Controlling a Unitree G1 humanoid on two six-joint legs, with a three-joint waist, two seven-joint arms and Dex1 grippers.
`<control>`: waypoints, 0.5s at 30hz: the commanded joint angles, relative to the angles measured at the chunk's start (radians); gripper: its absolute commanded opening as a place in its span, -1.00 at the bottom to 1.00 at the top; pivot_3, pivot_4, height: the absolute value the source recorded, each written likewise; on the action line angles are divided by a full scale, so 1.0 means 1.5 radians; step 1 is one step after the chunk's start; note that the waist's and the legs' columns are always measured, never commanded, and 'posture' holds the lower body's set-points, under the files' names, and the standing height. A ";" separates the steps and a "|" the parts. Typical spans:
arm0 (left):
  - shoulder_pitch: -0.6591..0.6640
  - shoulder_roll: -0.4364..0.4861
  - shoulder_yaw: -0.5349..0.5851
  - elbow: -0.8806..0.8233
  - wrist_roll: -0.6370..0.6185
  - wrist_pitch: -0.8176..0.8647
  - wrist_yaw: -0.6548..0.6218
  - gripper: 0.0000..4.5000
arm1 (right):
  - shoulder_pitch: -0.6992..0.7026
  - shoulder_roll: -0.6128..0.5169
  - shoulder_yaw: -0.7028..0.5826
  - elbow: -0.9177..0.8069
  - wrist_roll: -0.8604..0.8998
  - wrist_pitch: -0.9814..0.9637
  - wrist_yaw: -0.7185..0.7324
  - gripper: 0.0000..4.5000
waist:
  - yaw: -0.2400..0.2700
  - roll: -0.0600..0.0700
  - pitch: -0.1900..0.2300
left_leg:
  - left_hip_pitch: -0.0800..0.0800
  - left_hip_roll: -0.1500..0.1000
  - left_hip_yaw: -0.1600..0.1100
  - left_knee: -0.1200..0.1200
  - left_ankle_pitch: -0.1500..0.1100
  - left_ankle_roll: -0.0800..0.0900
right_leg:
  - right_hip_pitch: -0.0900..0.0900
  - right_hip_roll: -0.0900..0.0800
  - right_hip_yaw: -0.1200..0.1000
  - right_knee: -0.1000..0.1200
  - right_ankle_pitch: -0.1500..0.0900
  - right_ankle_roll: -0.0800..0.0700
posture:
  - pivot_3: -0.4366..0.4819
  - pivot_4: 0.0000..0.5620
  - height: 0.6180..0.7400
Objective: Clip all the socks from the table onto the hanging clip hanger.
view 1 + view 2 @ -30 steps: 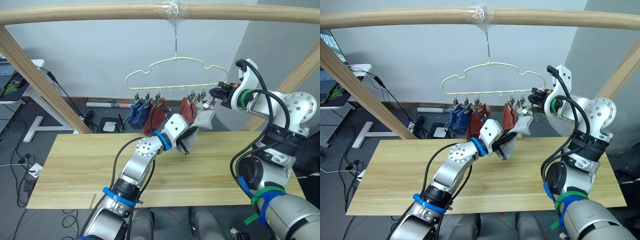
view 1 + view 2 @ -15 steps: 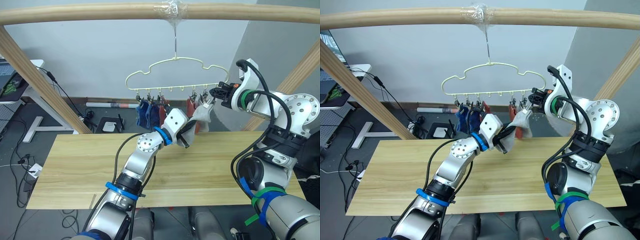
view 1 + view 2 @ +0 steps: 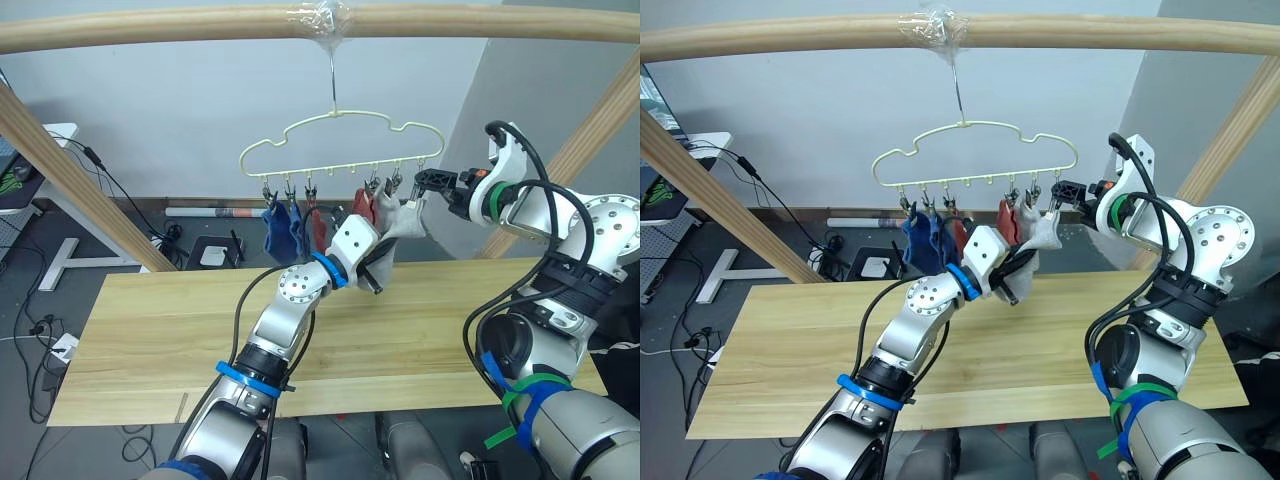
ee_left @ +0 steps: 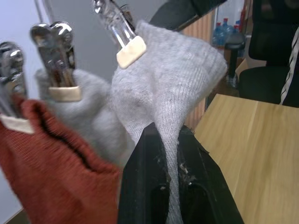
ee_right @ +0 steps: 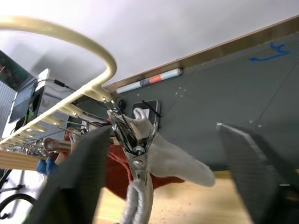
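Left eye view — hanger (image 3: pixel 335 140) hangs by its hook from a wooden beam (image 3: pixel 150 25). Blue socks (image 3: pixel 280 225) and a red sock (image 3: pixel 316 228) are clipped at its left clips; a second red sock (image 3: pixel 362 205) and a grey sock (image 3: pixel 405 218) at the right ones. Left gripper (image 3: pixel 372 283) is raised to the grey sock; right gripper (image 3: pixel 418 185) sits at the hanger's right end. The table (image 3: pixel 150 320) lies below.

Left wrist view — fingers (image 4: pixel 140 186) are closed on the lower end of the grey sock (image 4: pixel 173 93), whose top is in a clip (image 4: pixel 125 39); another grey sock (image 4: pixel 88 116) is clipped just beside it (red beyond).

Right wrist view — fingers (image 5: pixel 84 172) are spread wide, one on each side of a metal clip (image 5: pixel 133 144), gripping nothing.
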 commanded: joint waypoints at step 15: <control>-0.002 -0.078 0.043 0.025 -0.105 0.144 -0.009 0.17 | 0.094 -0.091 0.024 -0.064 0.010 -0.040 0.114 1.00 | -0.017 0.000 0.000 | 0.000 0.000 0.001 0.000 0.000 0.000 | 0.000 0.000 0.001 0.000 -0.002 0.003 | -0.20 -0.23 1.00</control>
